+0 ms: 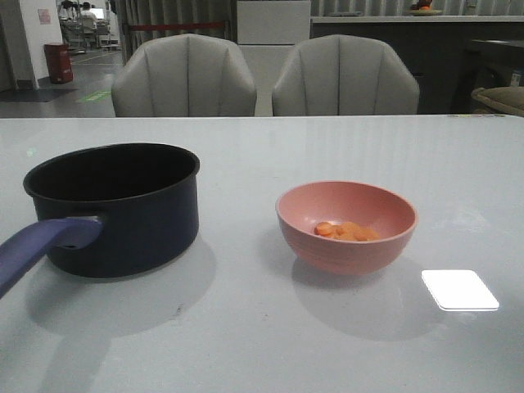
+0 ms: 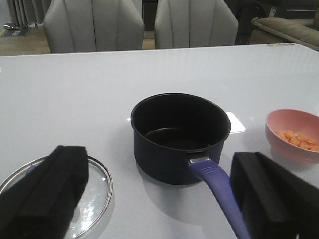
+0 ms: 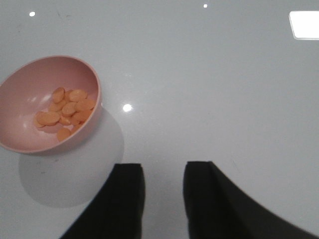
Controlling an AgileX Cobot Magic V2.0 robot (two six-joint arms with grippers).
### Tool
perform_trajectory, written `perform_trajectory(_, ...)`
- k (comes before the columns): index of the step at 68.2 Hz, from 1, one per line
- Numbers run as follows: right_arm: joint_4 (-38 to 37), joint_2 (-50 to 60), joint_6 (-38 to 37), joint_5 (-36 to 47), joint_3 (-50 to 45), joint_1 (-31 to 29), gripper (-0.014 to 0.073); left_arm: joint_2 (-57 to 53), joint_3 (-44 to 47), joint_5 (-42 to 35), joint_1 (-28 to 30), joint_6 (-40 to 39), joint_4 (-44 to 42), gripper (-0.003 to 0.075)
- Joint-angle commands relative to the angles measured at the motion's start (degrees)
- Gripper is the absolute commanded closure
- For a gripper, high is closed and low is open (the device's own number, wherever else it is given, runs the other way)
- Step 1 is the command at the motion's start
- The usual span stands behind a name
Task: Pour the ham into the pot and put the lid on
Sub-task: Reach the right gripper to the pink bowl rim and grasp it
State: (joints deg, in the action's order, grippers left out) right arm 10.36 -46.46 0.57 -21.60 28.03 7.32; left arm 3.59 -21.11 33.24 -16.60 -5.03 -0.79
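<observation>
both my tools empty: left tool [image 2: 159, 199] wide over lid [image 2: 97, 191] and pot [image 2: 179, 137], right tool [image 3: 164, 199] narrow near bowl [image 3: 30, 99], ham [image 3: 67, 109] unpoured

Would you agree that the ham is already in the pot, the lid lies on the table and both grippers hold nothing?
Not quite: the ham is in the pink bowl, and the pot is empty, as the left wrist view shows. The lid does lie on the table, and the left gripper and right gripper hold nothing.
</observation>
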Motion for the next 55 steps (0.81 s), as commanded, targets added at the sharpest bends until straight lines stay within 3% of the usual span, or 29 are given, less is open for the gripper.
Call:
perform_trajectory(1, 2.6, -6.96, 0.59, 3.47, 5.7, 1.07, 0.0179, 0.6, -1.47, -4.73, -0.46, -0.06, 0.07, 0.0095)
perform_trajectory(14, 4.39, -22.23, 0.59, 5.75, 14.06, 6.87, 0.018, 0.6, -1.47, -4.73, -0.46, -0.06, 0.07, 0.0095)
perform_trajectory(26, 6.84, -34.69, 0.59, 6.21, 21.22, 7.79, 0.018, 0.6, -1.47, -4.73, -0.46, -0.06, 0.07, 0.0095)
perform_trajectory(55, 7.88, -50.18, 0.59, 3.64, 30.6, 9.15, 0.0197, 0.6, -1.47, -4.73, -0.46, -0.06, 0.07, 0.0095)
